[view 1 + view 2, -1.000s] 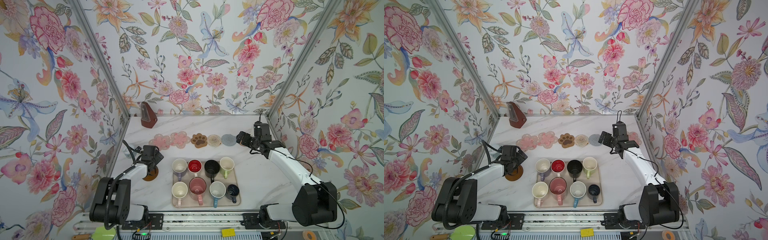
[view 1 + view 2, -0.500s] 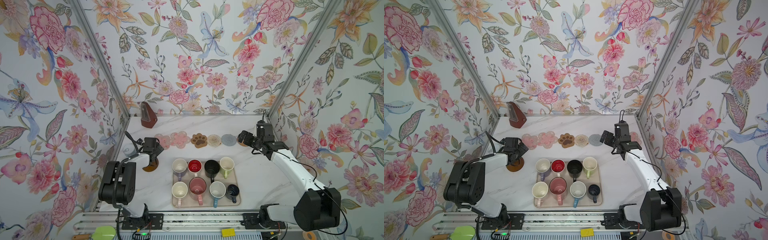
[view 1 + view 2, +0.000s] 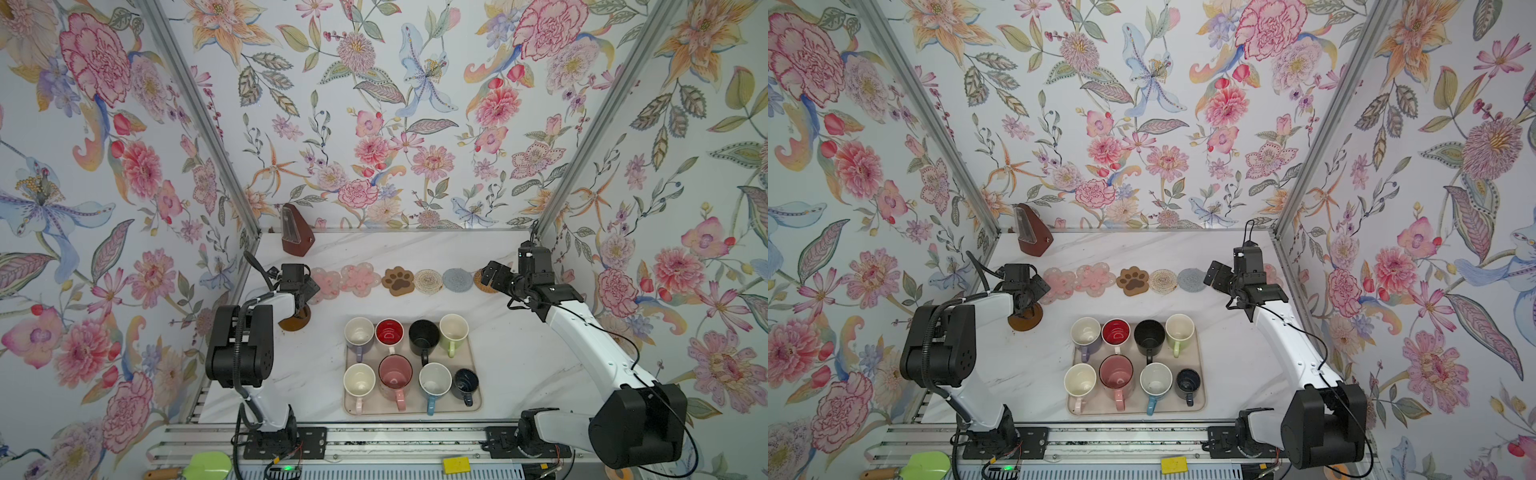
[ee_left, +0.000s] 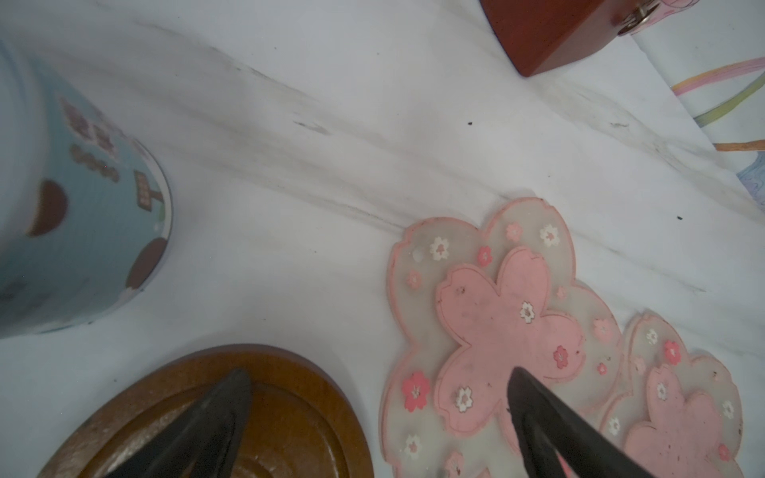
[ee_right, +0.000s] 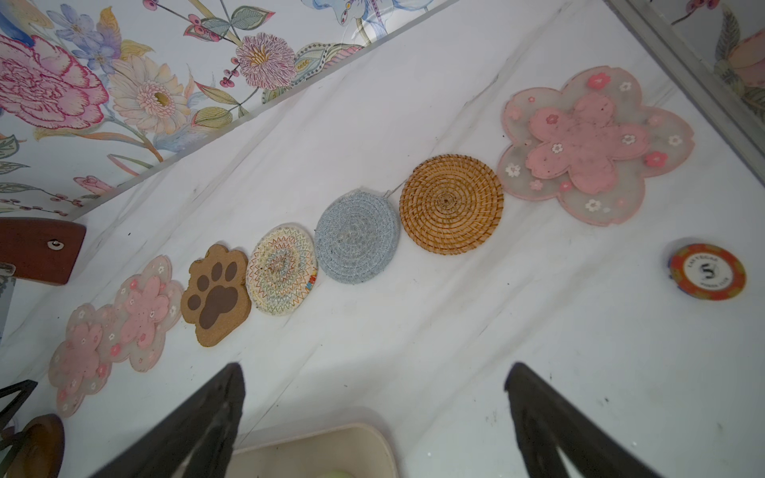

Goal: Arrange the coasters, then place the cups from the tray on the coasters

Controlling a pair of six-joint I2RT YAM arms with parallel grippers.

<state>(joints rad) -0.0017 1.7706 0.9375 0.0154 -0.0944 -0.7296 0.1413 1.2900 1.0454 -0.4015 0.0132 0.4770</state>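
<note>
The desk (image 3: 519,365) carries the tray (image 3: 451,409), holding all eight cups (image 3: 395,371) in two rows. Seven coasters (image 5: 356,236) lie in one line behind the tray; the brown disc (image 4: 289,414) lies apart, left of it. The left claw (image 4: 378,374) is spread above the brown disc and a pink flower coaster (image 4: 496,314). The right claw (image 5: 374,366) is spread, empty, over bare desk.

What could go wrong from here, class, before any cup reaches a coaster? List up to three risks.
1. The open left gripper has one fingertip over the brown disc and one over the end flower coaster; closing here might drag both.
2. That flower coaster seems to overlap its pink neighbour, so a cup could sit tilted.
3. The cups stand packed on the tray; lifting one might knock another.
</note>
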